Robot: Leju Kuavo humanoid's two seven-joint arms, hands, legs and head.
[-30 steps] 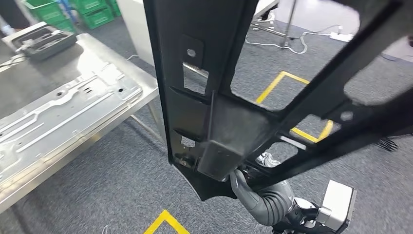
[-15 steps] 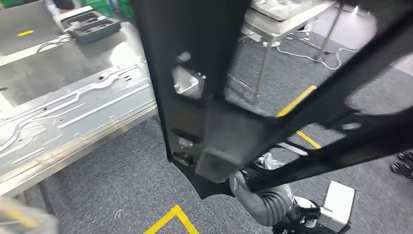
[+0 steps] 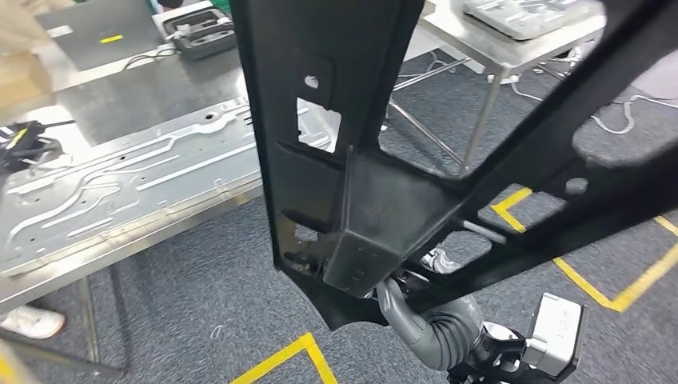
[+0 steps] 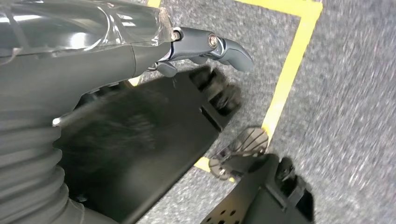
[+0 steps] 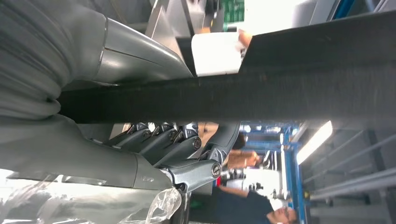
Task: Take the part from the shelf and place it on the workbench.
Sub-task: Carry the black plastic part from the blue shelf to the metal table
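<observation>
Carrying step, by the look of it: part (image 3: 352, 160) already off the shelf, held high and close in front of the head camera, upright and slightly tilted, not yet over the tabletop (image 3: 120, 112). Large black moulded frame with cut-outs and diagonal struts, spanning most of the head view. Tabletop well apart from it, off to the left, already bearing a long pressed metal panel (image 3: 128, 188) and a dark tray (image 3: 200, 36) further back.

Right hand (image 5: 182, 149) wrapped around one of the part's bars, grey fingers (image 5: 163, 140) curled on one side, thumb on the other. Left hand (image 4: 205, 46) set against a flat edge of the part, thumb lying along it; remaining fingers hidden behind the plastic, so grasping likely but not fully confirmed. In the head view, ribbed grey wrist (image 3: 440, 336) reaching up under the lower end of the part.

Next, probably: closing on the tabletop, swinging the frame flat, finding bare steel beside the panel, lowering with both hands together before releasing.
</observation>
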